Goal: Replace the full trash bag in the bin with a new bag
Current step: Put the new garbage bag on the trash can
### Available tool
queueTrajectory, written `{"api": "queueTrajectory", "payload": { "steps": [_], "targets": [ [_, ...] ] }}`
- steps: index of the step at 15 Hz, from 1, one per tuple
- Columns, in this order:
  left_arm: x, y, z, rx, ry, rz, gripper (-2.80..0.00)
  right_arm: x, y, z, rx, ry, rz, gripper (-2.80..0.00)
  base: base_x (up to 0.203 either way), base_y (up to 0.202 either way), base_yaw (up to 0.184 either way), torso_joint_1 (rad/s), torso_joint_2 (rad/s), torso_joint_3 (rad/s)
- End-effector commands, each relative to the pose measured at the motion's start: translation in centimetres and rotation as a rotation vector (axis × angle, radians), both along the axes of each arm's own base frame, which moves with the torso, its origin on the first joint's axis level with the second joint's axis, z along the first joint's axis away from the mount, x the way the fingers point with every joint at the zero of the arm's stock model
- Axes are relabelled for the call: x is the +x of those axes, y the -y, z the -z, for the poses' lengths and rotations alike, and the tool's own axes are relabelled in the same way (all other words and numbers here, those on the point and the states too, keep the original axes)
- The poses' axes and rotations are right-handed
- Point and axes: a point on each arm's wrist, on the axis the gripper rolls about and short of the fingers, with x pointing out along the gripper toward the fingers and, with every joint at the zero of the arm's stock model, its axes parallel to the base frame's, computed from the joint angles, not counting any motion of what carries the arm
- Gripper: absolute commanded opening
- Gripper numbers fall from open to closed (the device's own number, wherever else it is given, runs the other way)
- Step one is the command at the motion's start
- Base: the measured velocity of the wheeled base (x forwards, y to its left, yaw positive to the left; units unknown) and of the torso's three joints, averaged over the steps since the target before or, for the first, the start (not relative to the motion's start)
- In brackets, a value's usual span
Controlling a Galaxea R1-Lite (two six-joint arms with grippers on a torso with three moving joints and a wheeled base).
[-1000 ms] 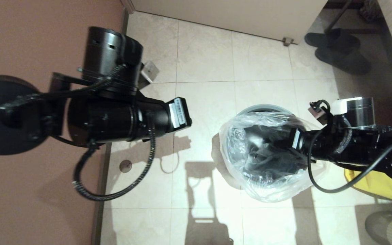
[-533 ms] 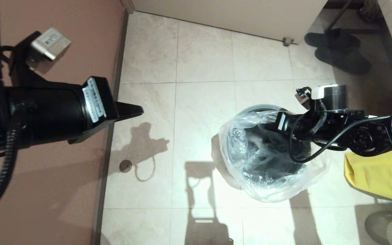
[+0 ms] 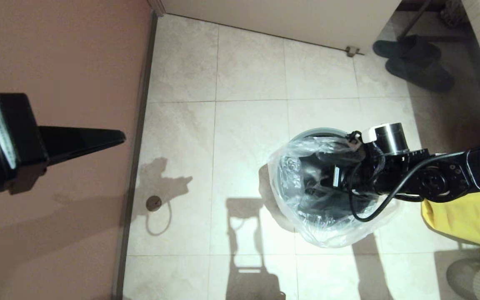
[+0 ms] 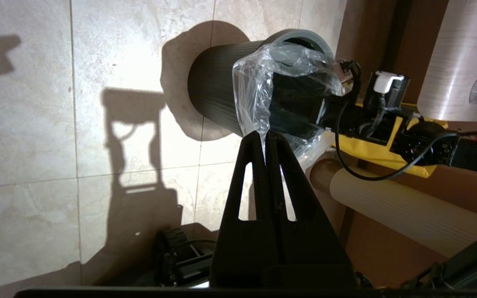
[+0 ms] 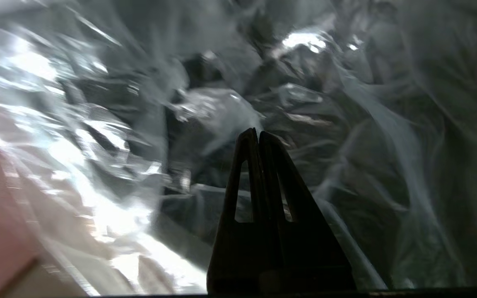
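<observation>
In the head view, the left hand [image 3: 117,136] is hovering over the brown wall's edge with its fingers pressed together, holding nothing, well apart from the bin [image 3: 311,134]. Beyond its tip, the pale tiled floor [image 3: 248,75] is spreading out in bright light, carrying hard shadows. The right hand is reaching down inside the bin, where the new bag [image 3: 327,233] is draping over the rim and bulging around it. Just behind that arm a yellow bag [image 3: 469,214] is lying on the floor, and dark slippers [image 3: 415,62] are sitting farther off near a white door.

In the left wrist view, the left hand [image 4: 265,134] is pointing with closed fingers toward the bin [image 4: 213,91], whose ribbed side is showing, with the new bag [image 4: 255,87] gathered about its mouth.

In the right wrist view, the right hand [image 5: 257,132] is showing its fingers together, empty, with the new bag [image 5: 97,136] crinkling all around it.
</observation>
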Motion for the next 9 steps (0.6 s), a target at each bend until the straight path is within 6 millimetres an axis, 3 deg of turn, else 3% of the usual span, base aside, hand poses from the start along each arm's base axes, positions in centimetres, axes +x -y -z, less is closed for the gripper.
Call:
{"api": "queueTrajectory", "payload": {
  "steps": [1, 7, 9],
  "targets": [
    [-1.3, -1.0, 0.0, -0.023, 0.024, 0.002, -2.80, 0.6, -0.5, 2.2, -0.041, -0.047, -0.007, -2.80, 0.000, 0.000, 0.000, 0.000, 0.00, 0.000],
    [-2.4, -2.1, -0.2, 0.034, 0.106, -0.048, -2.80, 2.6, -4.8, 10.3, -0.179, -0.072, -0.020, -2.80, 0.000, 0.000, 0.000, 0.000, 0.00, 0.000],
    [-2.4, -2.2, -0.3, 0.039, 0.117, -0.057, -2.80, 2.4, -6.2, 10.6, -0.193, -0.044, -0.041, -2.80, 0.000, 0.000, 0.000, 0.000, 0.00, 0.000]
  ]
}}
